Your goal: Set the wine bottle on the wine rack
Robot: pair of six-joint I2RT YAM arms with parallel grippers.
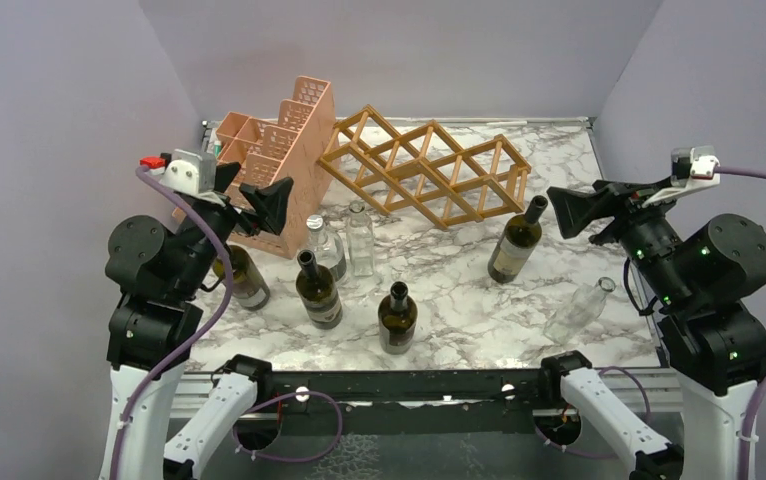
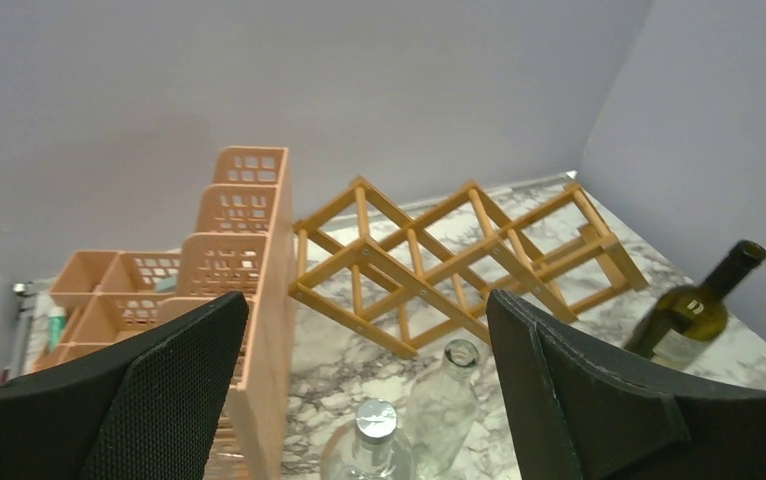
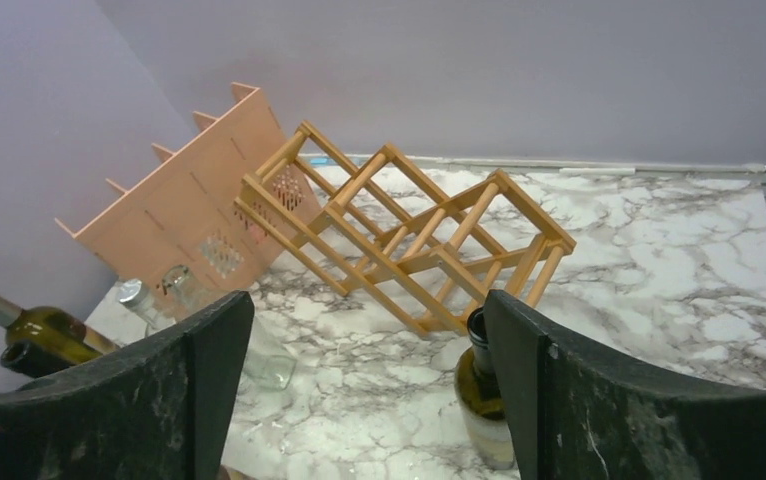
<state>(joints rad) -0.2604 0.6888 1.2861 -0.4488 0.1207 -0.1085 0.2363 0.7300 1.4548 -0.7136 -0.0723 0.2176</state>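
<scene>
The golden-brown wooden wine rack (image 1: 424,165) lies tilted at the back middle of the marble table, with no bottle in it. It also shows in the left wrist view (image 2: 459,260) and the right wrist view (image 3: 409,230). A green wine bottle (image 1: 516,240) stands just in front of the rack's right end, also seen from the left wrist (image 2: 694,315) and, partly hidden by a finger, from the right wrist (image 3: 479,390). My left gripper (image 1: 254,195) (image 2: 367,300) is open and empty, above the left bottles. My right gripper (image 1: 571,212) (image 3: 369,300) is open and empty, right of the green bottle.
A pink perforated organizer (image 1: 279,160) stands left of the rack. Three dark bottles (image 1: 317,290) (image 1: 397,318) (image 1: 242,277) stand at the front left. Two clear bottles (image 1: 327,245) (image 1: 360,240) stand behind them. A clear bottle (image 1: 579,312) stands at the front right.
</scene>
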